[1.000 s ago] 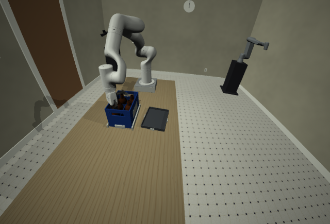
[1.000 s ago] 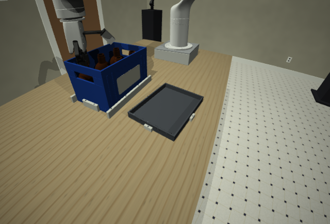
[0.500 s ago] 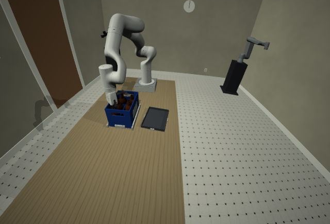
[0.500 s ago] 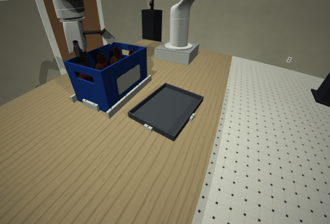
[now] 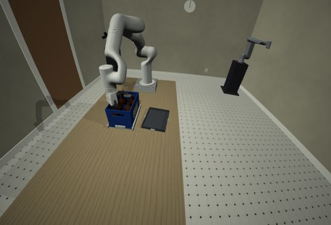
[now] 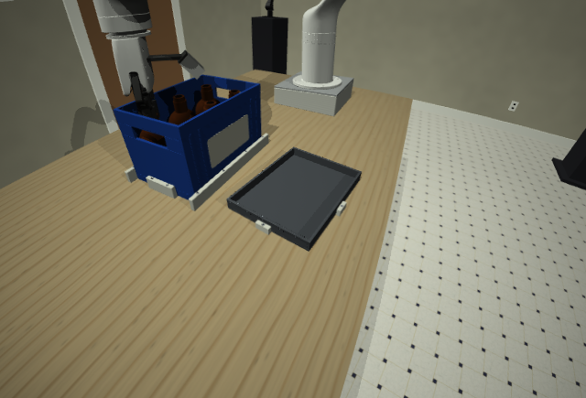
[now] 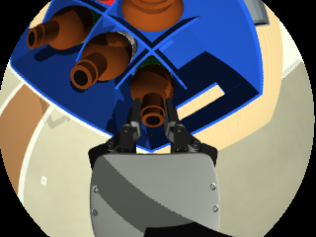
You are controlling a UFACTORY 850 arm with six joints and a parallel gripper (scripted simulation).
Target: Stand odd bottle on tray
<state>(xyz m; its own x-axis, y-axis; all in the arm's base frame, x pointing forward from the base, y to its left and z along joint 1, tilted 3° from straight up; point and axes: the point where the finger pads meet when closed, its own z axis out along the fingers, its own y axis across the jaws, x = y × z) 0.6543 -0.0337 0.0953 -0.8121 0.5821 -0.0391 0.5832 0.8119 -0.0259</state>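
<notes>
My fingers (image 5: 114, 107) (image 6: 147, 107): closed on a bottle neck, one pad each side, just below the mouth in the wrist view.
Bottle in grasp (image 7: 152, 91): centre of the wrist frame, inside the crate. Brown, round shoulder, narrower neck, ringed lip around a dark open mouth. Dark green shows at the far edge of its body.
Bottle at wrist left (image 7: 104, 61): same brown, dark round mouth, wide shoulder; pale curved edge behind the body. Apart from my fingers.
Bottle at wrist upper left (image 7: 64, 32): brown, neck pointing to frame left, mouth dark, shoulder shaded.
Bottle at wrist top (image 7: 153, 15): brighter orange-brown, wide rounded body, cut by the frame edge.
Fifth bottle: can't pick it out for sure in wrist view.
Odd neck: can't tell which by eye; angles and shading differ too much.
Crate (image 5: 120, 121) (image 6: 160, 162) (image 7: 242, 49): blue, thin dividers, handle slots, pale panel on one side. Left of centre in top view, upper left in exterior. Sits level.
Tray (image 5: 156, 119) (image 6: 293, 195): dark grey, flat, low rim, no bottle on it. Near frame centre in both room views, right of the crate, apart from it.
White stops (image 5: 120, 126) (image 6: 160, 186): low blocks and strips around the crate foot.
</notes>
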